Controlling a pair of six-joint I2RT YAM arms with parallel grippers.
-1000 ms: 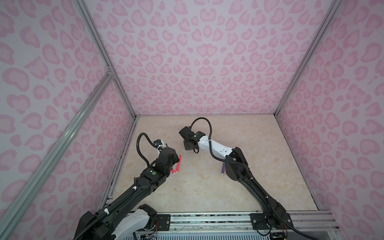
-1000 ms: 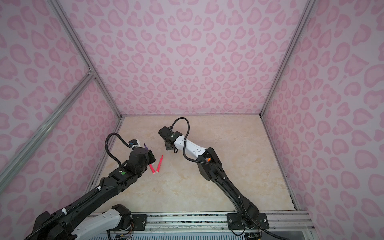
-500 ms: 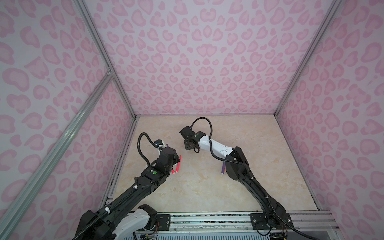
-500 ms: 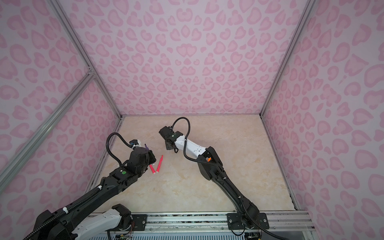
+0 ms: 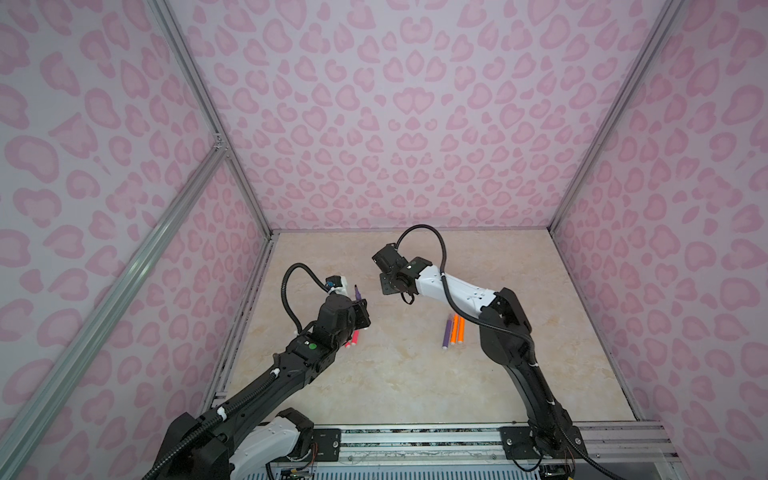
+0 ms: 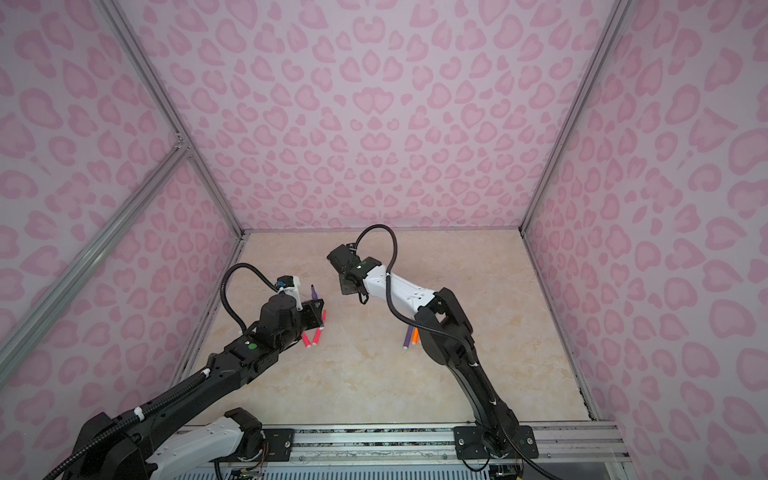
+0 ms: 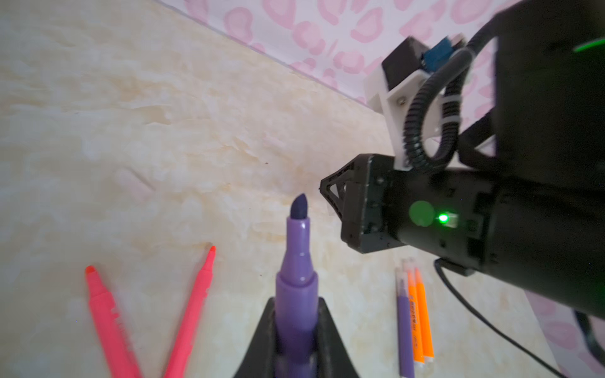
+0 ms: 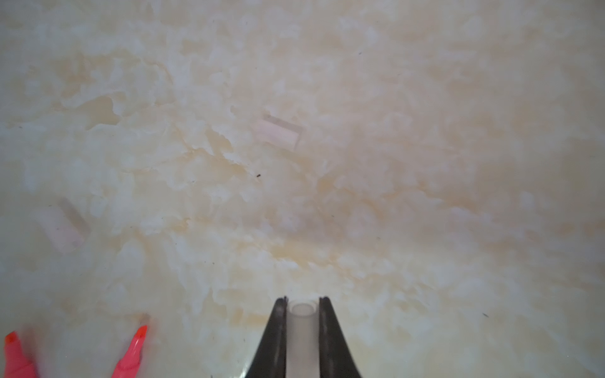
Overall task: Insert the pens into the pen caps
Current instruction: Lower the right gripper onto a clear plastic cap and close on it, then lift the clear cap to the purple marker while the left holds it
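My left gripper (image 7: 297,301) is shut on a purple pen (image 7: 296,281), whose dark tip sticks out beyond the fingers; in both top views it points up (image 5: 356,291) (image 6: 314,293). My right gripper (image 8: 302,299) is shut on a clear pen cap (image 8: 302,327), open end facing outward. It hovers near the middle of the table (image 5: 388,286), to the right of the purple tip. Two pink-red pens (image 5: 351,338) (image 7: 193,311) lie under the left wrist. A second purple pen (image 5: 446,332) and two orange pens (image 5: 458,328) lie beside the right arm.
Two loose clear caps (image 8: 278,132) (image 8: 62,225) lie faint on the beige table beneath the right wrist. Pink patterned walls close in on three sides, the left one (image 5: 232,299) near the left arm. A metal rail (image 5: 415,432) runs along the front edge.
The right gripper's jaws have closed on the clear cap. Both arms have moved to the right, the right one also up, and the left keeps its hold on the purple pen.
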